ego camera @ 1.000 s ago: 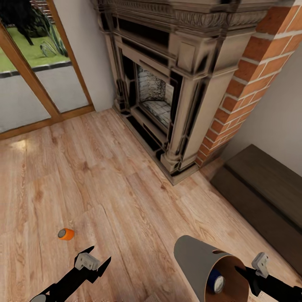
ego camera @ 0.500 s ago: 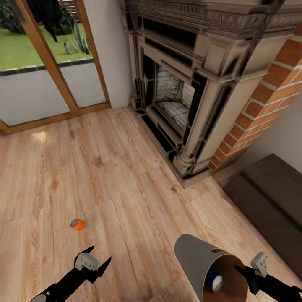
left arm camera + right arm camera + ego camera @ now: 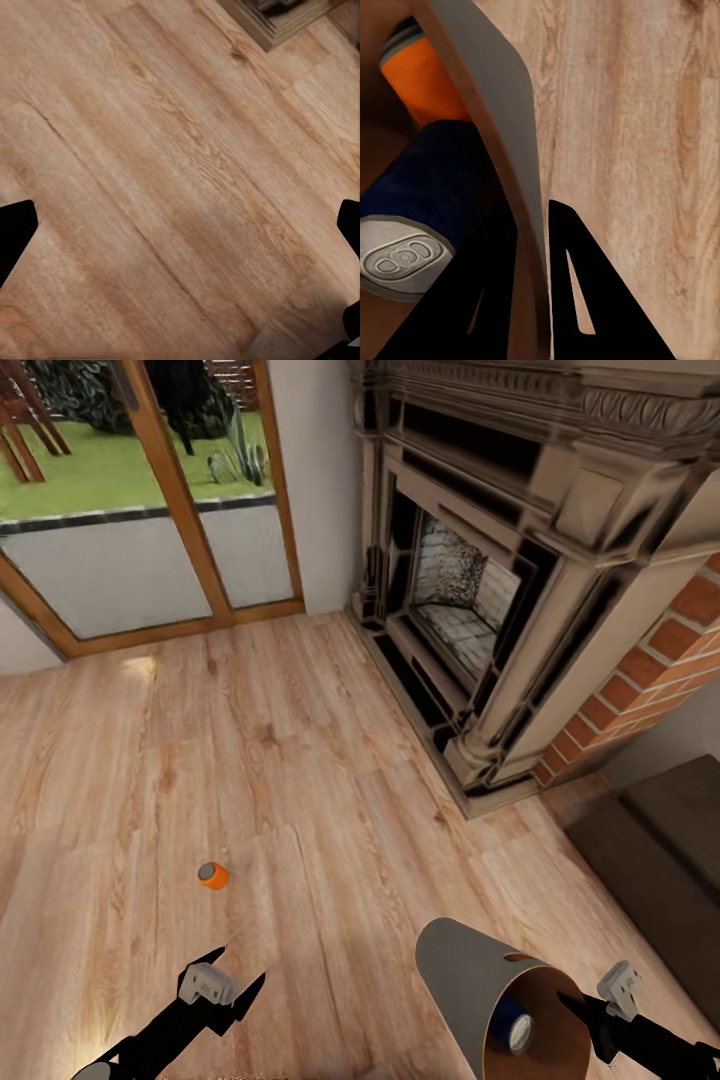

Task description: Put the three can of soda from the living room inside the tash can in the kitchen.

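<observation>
Head view: trash can (image 3: 470, 980) hangs tilted from the right gripper (image 3: 590, 1015), mouth toward the robot, likely so cans stay inside while it travels; a blue can (image 3: 512, 1028) lies within. One orange can (image 3: 212, 875) lies on the wood floor, well apart from the fireplace (image 3: 480, 610), just ahead of the left gripper (image 3: 235, 985), whose jaws stand open and empty.

Left wrist view: bare floorboards between spread fingertips (image 3: 15, 232).

Right wrist view: jaws pinch the bin's rim (image 3: 521, 225); blue can (image 3: 427, 210) and a second orange can (image 3: 424, 82) sit inside, partly cut off.
</observation>
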You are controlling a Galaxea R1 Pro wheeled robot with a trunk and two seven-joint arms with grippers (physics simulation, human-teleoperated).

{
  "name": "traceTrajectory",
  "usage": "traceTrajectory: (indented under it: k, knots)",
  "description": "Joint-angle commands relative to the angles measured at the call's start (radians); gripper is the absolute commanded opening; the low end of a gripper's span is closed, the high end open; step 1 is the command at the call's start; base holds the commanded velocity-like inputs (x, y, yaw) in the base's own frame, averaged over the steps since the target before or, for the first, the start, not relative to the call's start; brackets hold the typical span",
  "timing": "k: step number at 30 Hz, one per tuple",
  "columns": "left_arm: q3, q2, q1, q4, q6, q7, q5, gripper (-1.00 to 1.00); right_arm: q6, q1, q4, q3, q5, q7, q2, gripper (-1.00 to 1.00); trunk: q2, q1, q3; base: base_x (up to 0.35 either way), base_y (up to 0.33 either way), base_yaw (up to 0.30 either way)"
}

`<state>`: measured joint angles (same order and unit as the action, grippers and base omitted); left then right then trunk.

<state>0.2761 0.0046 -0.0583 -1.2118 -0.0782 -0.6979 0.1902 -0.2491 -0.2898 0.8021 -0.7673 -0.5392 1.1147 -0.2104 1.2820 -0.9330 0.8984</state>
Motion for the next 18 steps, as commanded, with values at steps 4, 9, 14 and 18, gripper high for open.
traceTrajectory:
  k: [4,9,14,18]
  knots:
    - [0.0,0.0,0.0,0.0,0.0,0.0,0.0,1.0,0.0,0.0,0.0,0.0,0.002,0.006,0.0,-1.0,0.0,0.0,0.0,0.0,0.0,0.25]
    - [0.0,0.0,0.0,0.0,0.0,0.0,0.0,1.0,0.0,0.0,0.0,0.0,0.002,0.006,0.0,-1.0,0.0,0.0,0.0,0.0,0.0,0.25]
    - [0.0,0.0,0.0,0.0,0.0,0.0,-0.001,1.0,0.0,0.0,0.0,0.0,0.002,0.006,0.0,-1.0,0.0,0.0,0.0,0.0,0.0,0.249]
    - [0.0,0.0,0.0,0.0,0.0,0.001,-0.001,1.0,0.0,0.0,0.001,0.001,0.003,0.007,-0.002,-1.0,0.0,0.0,0.0,0.0,0.0,0.161]
